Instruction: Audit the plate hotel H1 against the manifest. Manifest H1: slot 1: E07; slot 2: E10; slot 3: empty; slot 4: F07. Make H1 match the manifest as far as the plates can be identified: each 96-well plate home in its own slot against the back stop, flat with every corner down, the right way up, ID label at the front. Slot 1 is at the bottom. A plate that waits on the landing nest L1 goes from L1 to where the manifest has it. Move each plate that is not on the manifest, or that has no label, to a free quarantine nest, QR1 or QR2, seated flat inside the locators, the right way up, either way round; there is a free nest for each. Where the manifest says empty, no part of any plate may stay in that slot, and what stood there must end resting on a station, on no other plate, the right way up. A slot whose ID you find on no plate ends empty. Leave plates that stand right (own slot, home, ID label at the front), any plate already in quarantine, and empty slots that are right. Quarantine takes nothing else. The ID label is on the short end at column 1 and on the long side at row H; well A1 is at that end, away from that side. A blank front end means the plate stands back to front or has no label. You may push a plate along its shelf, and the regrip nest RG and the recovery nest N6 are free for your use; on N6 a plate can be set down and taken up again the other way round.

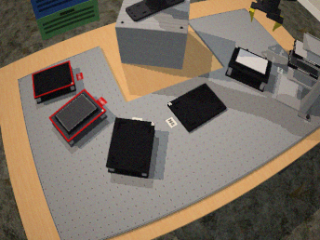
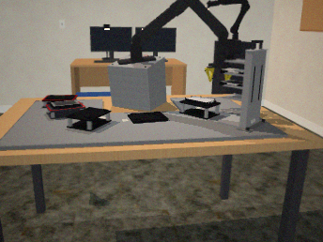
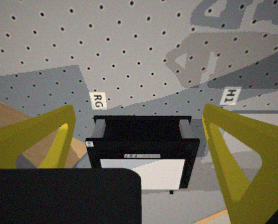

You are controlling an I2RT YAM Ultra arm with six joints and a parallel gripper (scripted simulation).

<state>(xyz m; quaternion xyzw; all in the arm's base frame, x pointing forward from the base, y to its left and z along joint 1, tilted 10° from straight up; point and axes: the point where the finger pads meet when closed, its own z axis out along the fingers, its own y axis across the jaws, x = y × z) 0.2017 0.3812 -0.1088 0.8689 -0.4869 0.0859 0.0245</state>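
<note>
Below my wrist I read two small white tags on the perforated grey surface (image 3: 125, 40): "RG" (image 3: 98, 100) and "H1" (image 3: 230, 95). The strip on the white plate (image 3: 142, 172) beneath me is too blurred to read, as is the tag (image 1: 171, 122) beside the flat black nest.

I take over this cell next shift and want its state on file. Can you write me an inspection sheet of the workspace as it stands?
Surface: grey perforated board on a wooden table.
Job's things: a white-topped plate sits on the nest by the RG tag; the plate hotel stands at the right; one red-framed nest looks free, the other holds a grey plate; a raised black nest and a flat black pad lie mid-board.
Clutter: blue and green crates off the table.
Grippers: gripper open, holding nothing, above the white-topped plate.
Cables: nothing seen.
Surroundings: desk with two monitors behind.
</note>
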